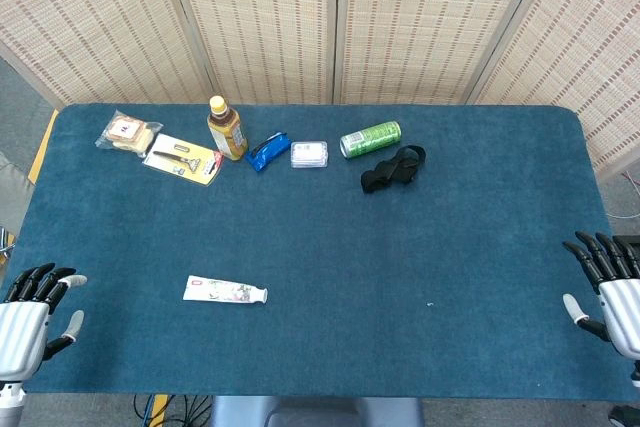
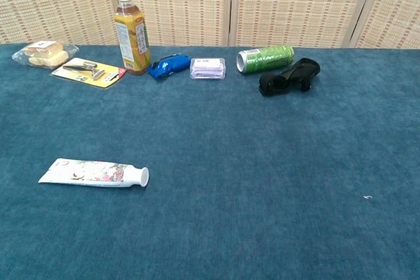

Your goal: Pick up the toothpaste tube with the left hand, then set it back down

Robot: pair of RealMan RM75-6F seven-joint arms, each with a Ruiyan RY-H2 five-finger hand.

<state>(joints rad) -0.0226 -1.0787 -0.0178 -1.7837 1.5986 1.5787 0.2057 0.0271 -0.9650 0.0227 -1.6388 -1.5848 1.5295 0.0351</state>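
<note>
At the far left edge of the desk (image 1: pixel 320 347), covered in dark teal carpet-like cloth, the left hand (image 1: pixel 30 312) hangs with its black fingers spread apart, holding nothing. Behind it, along the back, lie a clear bag of biscuits or bread (image 1: pixel 128 132) and a yellow card with a razor (image 1: pixel 183 158), its print too small to read. Nearer the front, well apart from the left hand, the white toothpaste tube with a floral print (image 2: pixel 92 173) lies flat, cap pointing right; its lettering cannot be made out. In the back row, a tea bottle with a yellow cap (image 2: pixel 130 31) stands upright, its label unreadable, then a blue wrapped packet (image 2: pixel 168 67), a small clear box with a lilac label (image 2: pixel 207 67), a green can on its side (image 2: pixel 264 58), and a black strap bundle (image 2: pixel 289 75) just in front of the can. At the right edge the right hand (image 1: pixel 608 282) is open too, fingers fanned. Woven reed screen panels (image 1: pixel 320 17) close the room behind.
</note>
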